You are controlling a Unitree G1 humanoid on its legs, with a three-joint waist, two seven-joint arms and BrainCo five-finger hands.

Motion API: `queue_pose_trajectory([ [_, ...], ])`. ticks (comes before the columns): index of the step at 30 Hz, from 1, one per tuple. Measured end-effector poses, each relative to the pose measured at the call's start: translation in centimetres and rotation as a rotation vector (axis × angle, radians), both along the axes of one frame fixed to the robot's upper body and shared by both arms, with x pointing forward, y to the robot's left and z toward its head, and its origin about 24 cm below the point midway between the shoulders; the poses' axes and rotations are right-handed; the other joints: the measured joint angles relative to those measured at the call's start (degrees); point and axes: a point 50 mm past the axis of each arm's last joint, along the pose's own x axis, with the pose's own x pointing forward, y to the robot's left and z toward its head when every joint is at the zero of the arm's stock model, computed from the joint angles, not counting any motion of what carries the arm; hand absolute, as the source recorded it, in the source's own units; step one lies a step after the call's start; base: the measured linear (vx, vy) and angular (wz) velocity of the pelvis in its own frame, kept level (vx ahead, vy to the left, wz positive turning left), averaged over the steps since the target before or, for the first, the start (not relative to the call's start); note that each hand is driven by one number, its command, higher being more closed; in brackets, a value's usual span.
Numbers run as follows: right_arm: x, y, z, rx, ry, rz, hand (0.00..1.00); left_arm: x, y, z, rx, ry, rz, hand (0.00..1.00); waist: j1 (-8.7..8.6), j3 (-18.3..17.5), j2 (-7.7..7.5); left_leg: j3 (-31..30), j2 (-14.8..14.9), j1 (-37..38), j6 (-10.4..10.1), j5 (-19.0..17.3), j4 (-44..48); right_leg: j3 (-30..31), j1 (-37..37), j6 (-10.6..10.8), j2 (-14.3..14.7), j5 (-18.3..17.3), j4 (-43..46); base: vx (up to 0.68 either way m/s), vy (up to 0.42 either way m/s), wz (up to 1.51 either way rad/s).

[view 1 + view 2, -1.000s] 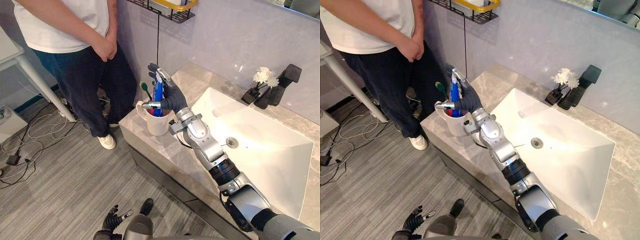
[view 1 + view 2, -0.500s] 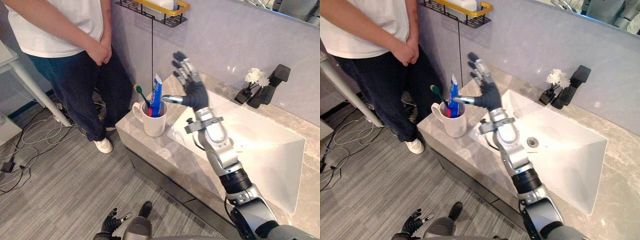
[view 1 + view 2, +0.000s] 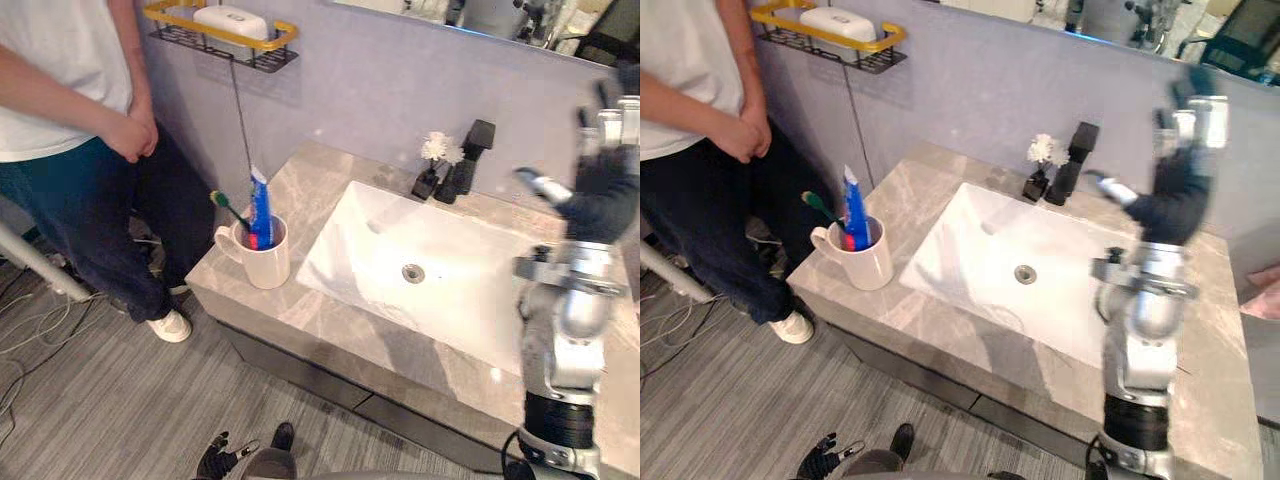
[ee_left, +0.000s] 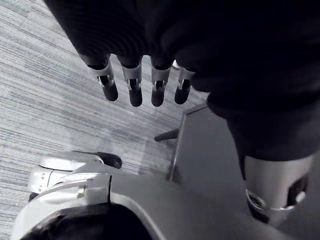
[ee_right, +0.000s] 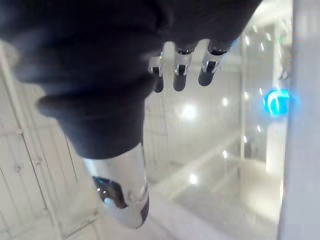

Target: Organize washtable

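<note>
1. We see the mug at the counter's left end, beside the sink, toothpaste and toothbrush standing in it.
2. Our right hand is raised over the counter's right side (fingers spread, empty).
3. Our left hand hangs low above the floor, fingers straight.
</note>
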Motion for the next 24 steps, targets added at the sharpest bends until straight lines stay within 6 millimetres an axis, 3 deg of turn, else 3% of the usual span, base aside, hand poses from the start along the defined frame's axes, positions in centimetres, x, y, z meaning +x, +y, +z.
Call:
queue_pose_trajectory([
  [3, -2.2, -2.8, -0.2, 0.027, -0.007, -0.153, 0.00, -0.5, -0.1, -0.1, -0.006, 0.014, 0.005, 0.00, -2.38, -1.2, 0.55, 1.5, -0.1, 0.4, 0.3, -0.4, 0.0, 1.4, -0.1, 0.2, -0.1, 0.6, -0.9, 0.01, 0.021, -0.28],
  [7, -4.9, -5.7, -1.5, 0.083, 0.018, -0.331, 0.00, -0.5, -0.2, -0.2, -0.019, 0.008, 0.039, 0.00, -3.54, -2.0, 1.08, 3.0, -0.1, 0.9, 0.4, -1.0, 0.0, 3.2, -0.6, 0.2, -0.1, 1.1, -1.4, 0.00, 0.013, -0.31],
  [9, -6.2, -7.5, -3.5, 0.155, 0.080, -0.430, 0.00, -0.6, -0.1, -0.2, -0.020, 0.012, 0.041, 0.00, -5.48, -2.5, 1.22, 3.5, -0.2, 0.9, 0.4, -1.2, 0.0, 3.6, -0.8, 0.3, -0.1, 1.1, -1.4, 0.02, 0.006, -0.08],
  [13, -9.3, -9.9, -8.9, 0.351, 0.246, -0.627, 0.00, -0.5, -0.3, -0.2, -0.026, 0.010, 0.041, 0.00, -5.99, -3.5, 1.58, 4.5, -0.1, 0.6, 0.1, -1.8, 0.0, 4.6, -1.9, 0.3, -0.1, 1.1, -1.4, 0.00, 0.003, -0.14],
  [17, -11.8, -9.4, -13.7, 0.518, 0.403, -0.752, 0.00, -0.9, -0.8, -0.4, -0.049, 0.016, 0.083, 0.00, -7.29, -5.0, 2.77, 6.3, -0.1, 0.3, 0.3, -2.6, 0.0, 5.7, -3.0, 0.4, -0.3, 1.1, -1.2, 0.05, 0.017, -0.19],
  [21, -14.2, -8.0, -18.3, 0.693, 0.549, -0.829, 0.00, -0.1, -0.9, -0.2, -0.069, -0.032, 0.178, 0.00, -7.31, -5.2, 2.88, 8.1, -0.1, 1.7, 0.6, -3.1, 0.2, 6.5, -2.7, 0.7, -0.6, 0.2, 0.3, 0.04, 0.000, -0.13],
  [24, -15.2, -7.6, -20.7, 0.795, 0.613, -0.845, 0.00, 0.8, -1.8, -0.1, -0.106, -0.076, 0.238, 0.00, -7.14, -5.2, 2.85, 8.9, -0.3, 2.5, 0.8, -3.8, 0.2, 7.1, -2.7, 0.9, -1.4, -0.5, 1.6, 0.04, 0.016, -0.08],
])
